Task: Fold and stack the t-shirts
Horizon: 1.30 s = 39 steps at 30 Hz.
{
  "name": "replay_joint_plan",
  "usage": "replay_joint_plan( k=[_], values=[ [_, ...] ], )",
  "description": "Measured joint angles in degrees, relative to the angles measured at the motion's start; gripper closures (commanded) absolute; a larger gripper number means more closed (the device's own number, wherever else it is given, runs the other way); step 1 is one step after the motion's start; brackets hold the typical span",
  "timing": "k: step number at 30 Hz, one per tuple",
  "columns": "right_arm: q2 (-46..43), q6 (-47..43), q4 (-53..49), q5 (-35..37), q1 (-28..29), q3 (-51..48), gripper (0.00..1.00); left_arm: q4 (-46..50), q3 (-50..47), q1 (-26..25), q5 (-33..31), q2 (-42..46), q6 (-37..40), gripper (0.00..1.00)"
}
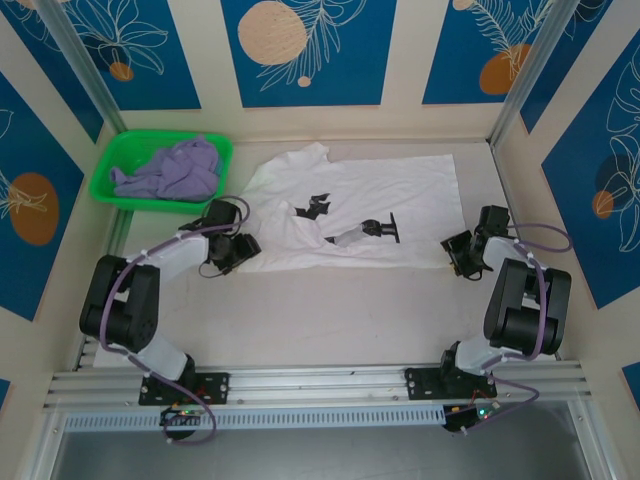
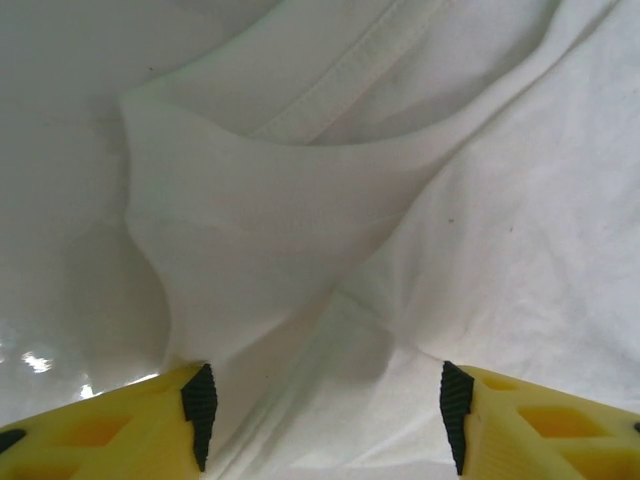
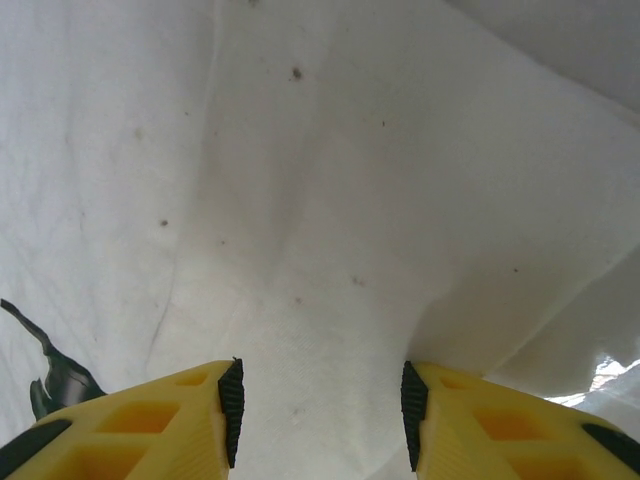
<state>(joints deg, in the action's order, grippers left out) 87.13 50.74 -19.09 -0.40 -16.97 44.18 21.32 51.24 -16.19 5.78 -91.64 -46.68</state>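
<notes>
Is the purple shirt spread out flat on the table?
No, the lavender t-shirt lies crumpled inside the green basket.

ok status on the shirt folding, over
Left tool open astride a fold of the white shirt. Right tool jaws apart on the same shirt, grip unclear. Purple shirt in the green basket. Nothing in the way.
</notes>
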Motion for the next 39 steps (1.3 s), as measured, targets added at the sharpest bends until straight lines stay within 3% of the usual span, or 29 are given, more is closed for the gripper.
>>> replay_joint_plan(
  k=[4,8,9,17,32,36,39],
  values=[
    [0.6,0.7,-0.2,0.3,-0.3,0.0,0.48,-1.5,0.0,0.7,0.3,-2.3,-0.5,0.77],
    [1.2,1.2,-0.7,0.6,-1.6,0.0,0.45,-2.3,0.0,3.0,1.1,-4.2,0.1,1.00],
    [1.2,1.5,-0.9,0.6,-2.0,0.0,0.45,-2.4,0.0,3.3,1.2,-4.2,0.4,1.00],
    [0.0,3.1,-1.3,0.3,-5.2,-1.4,0.42,-1.1,-0.7,3.8,0.1,-2.7,2.2,1.00],
    [-12.6,2.8,-6.6,0.2,-7.4,-10.6,0.42,4.5,-15.5,4.7,-1.6,16.3,2.2,1.00],
    [-20.2,1.2,-9.2,0.4,-6.7,-12.1,0.45,7.5,-16.3,5.2,-3.3,21.0,2.2,0.75],
    [-24.5,0.0,-9.4,0.5,-3.6,-11.3,0.53,10.6,-14.1,5.8,-4.8,22.0,3.3,0.55]
  ],
)
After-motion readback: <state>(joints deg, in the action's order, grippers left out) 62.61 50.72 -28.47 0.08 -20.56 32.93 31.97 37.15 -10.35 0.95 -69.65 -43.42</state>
